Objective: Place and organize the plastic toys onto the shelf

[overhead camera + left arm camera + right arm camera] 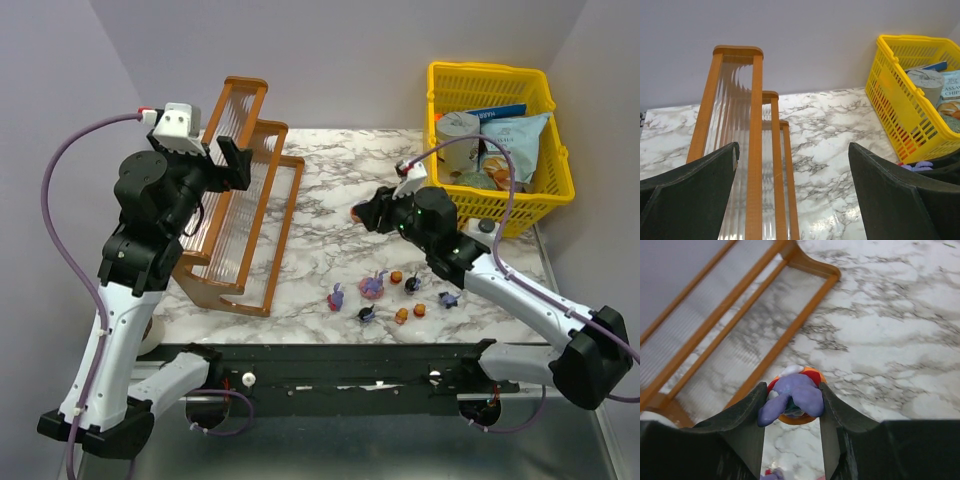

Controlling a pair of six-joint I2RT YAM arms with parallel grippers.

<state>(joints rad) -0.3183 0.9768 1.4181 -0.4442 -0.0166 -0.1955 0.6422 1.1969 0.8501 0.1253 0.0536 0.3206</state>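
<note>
Right wrist view shows the right gripper (792, 407) pinching a purple toy (796, 394) above the desk (890, 340), just short of the shelf (790, 333) ahead-left, while the left gripper (792, 150) gapes empty over that shelf.

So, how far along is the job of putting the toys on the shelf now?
Nothing looks done yet: no toy shows on the visible tiers of the shelf. In hand: the right hand grips one purple-and-orange toy above the table. Still to do: about eight toys lie on the table, and the left hand hangs open over the shelf.
</note>
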